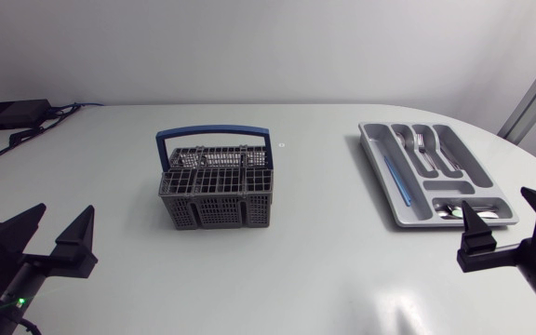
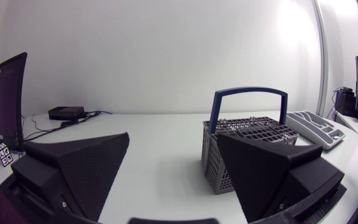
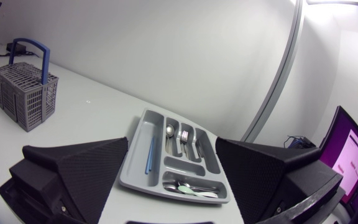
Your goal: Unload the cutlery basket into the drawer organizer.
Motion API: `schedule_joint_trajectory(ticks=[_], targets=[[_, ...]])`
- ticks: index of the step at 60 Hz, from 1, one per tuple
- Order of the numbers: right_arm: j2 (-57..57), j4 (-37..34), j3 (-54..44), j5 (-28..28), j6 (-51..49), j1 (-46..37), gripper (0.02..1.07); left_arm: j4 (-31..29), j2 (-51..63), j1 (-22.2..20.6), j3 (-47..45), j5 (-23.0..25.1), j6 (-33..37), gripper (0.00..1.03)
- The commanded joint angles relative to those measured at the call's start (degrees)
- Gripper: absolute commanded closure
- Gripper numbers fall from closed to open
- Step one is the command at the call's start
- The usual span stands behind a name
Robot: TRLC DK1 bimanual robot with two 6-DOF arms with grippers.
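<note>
A grey plastic lattice cutlery basket with an upright blue hoop handle [image 1: 217, 191] stands on the white table [image 1: 324, 270] a little left of the centre of the head view. Well apart from it, in the upper right of the frame, lies a grey plastic drawer organizer [image 1: 388, 193] with several compartments. Its long slots hold a blue-handled piece [image 1: 395, 173] and silver forks [image 1: 422, 145]. The short cross slot at its near end holds more silver cutlery [image 1: 454, 212]. The left gripper [image 1: 63, 219] sits at the lower left of the frame, fingers spread apart and holding nothing, with the basket ahead of it. The right gripper [image 1: 498, 203] sits at the lower right, just before the organizer's near end, its fingers likewise parted and holding nothing. A black box with cables [image 1: 7, 113] rests at the table's upper left.
</note>
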Motion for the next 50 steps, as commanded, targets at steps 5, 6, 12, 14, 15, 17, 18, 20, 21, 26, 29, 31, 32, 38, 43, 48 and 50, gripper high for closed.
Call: schedule_joint_trajectory(ticks=[5, 6, 12, 14, 15, 17, 18, 20, 21, 26, 29, 31, 32, 38, 43, 48, 50], targets=[[-2.46, 2.02, -3.17, 1.09, 6.94, 2.02, 0.06, 0.95, -0.36, 0.43, -1.32, -0.08, -1.08, 0.04], [-2.67, 2.13, -3.37, 1.14, 7.41, 2.19, 0.06, 0.95, -0.36, 0.43, -1.32, -0.08, -1.08, 0.04], [-4.25, 2.93, -4.94, 1.5, 10.99, 3.49, 0.06, 0.95, -0.36, 0.43, -1.32, -0.08, -1.08, 0.04], [-4.7, 3.16, -5.38, 1.61, 12.02, 3.86, 0.06, 0.95, -0.36, 0.43, -1.32, -0.08, -1.08, 0.04], [-4.94, 3.29, -5.63, 1.66, 12.58, 4.06, 0.06, 0.95, -0.36, 0.43, -1.32, -0.08, -1.08, 0.04], [-5.37, 3.5, -6.05, 1.76, 13.54, 4.41, 0.06, 0.95, -0.36, 0.43, -1.32, -0.08, -1.08, 0.04], [-5.65, 3.64, -6.33, 1.83, 14.17, 4.64, 0.06, 0.95, -0.36, 0.43, -1.32, -0.08, -1.08, 0.04], [-6.09, 3.87, -6.76, 1.93, 15.17, 5.0, 0.06, 0.95, -0.36, 0.43, -1.32, -0.08, -1.08, 0.04], [-6.29, 3.97, -6.96, 1.97, 15.63, 5.17, 0.06, 0.95, -0.36, 0.43, -1.32, -0.08, -1.08, 0.04], [-7.51, 4.59, -8.17, 2.25, 18.4, 6.17, 0.06, 0.95, -0.36, 0.43, -1.32, -0.08, -1.08, 0.04], [-8.25, 4.98, -8.92, 2.43, 20.1, 6.79, 0.06, 0.95, -0.36, 0.43, -1.32, -0.08, -1.08, 0.04], [-8.77, 5.24, -9.43, 2.55, 21.28, 7.22, 0.06, 0.95, -0.36, 0.43, -1.32, -0.08, -1.08, 0.04], [-9.0, 5.36, -9.66, 2.6, 21.8, 7.41, 0.06, 0.95, -0.36, 0.43, -1.32, -0.08, -1.08, 0.04], [-9.15, 5.43, -9.8, 2.63, 22.13, 7.53, 0.06, 0.95, -0.36, 0.43, -1.32, -0.08, -1.08, 0.04], [-9.15, 5.43, -9.8, 2.63, 22.13, 7.53, 0.06, 0.95, -0.36, 0.43, -1.32, -0.08, -1.08, 0.04], [-9.15, 5.43, -9.8, 2.63, 22.13, 7.53, 0.06, 0.95, -0.36, 0.43, -1.32, -0.08, -1.08, 0.04], [-9.15, 5.43, -9.8, 2.63, 22.13, 7.53, 0.06, 0.95, -0.36, 0.43, -1.32, -0.08, -1.08, 0.04]])
